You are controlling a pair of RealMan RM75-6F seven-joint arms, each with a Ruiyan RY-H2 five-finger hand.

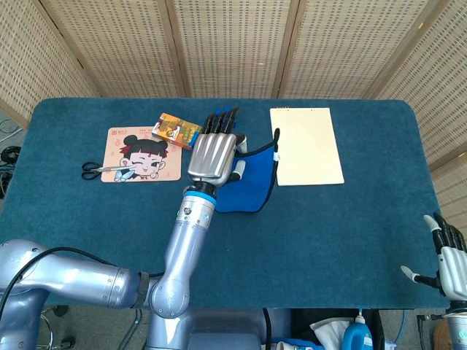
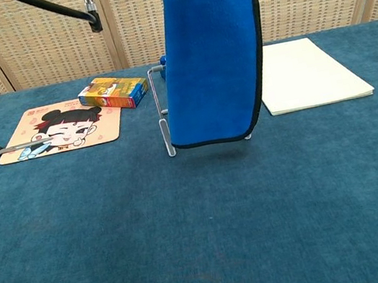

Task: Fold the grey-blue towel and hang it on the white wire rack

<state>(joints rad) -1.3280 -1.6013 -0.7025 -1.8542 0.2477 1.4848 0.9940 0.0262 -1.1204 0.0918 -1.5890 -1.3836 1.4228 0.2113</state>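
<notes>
The blue towel (image 2: 209, 50), folded double with a dark trim, hangs straight down in the chest view, its top out of frame. Its lower edge sits just above the table, in front of the white wire rack (image 2: 163, 117); one upright shows at the towel's left side and the remainder is hidden. From the head view, my left hand (image 1: 213, 157) holds the towel (image 1: 249, 186) from above, fingers pointing away from me. My right hand (image 1: 449, 255) hangs off the table's near right corner with fingers spread and nothing in it.
A cartoon-face mat (image 1: 144, 154) with scissors (image 1: 98, 170) at its left edge lies at the far left. A colourful small box (image 1: 175, 130) and a blue block (image 2: 162, 61) sit behind the rack. A cream paper pad (image 1: 305, 144) lies to the right.
</notes>
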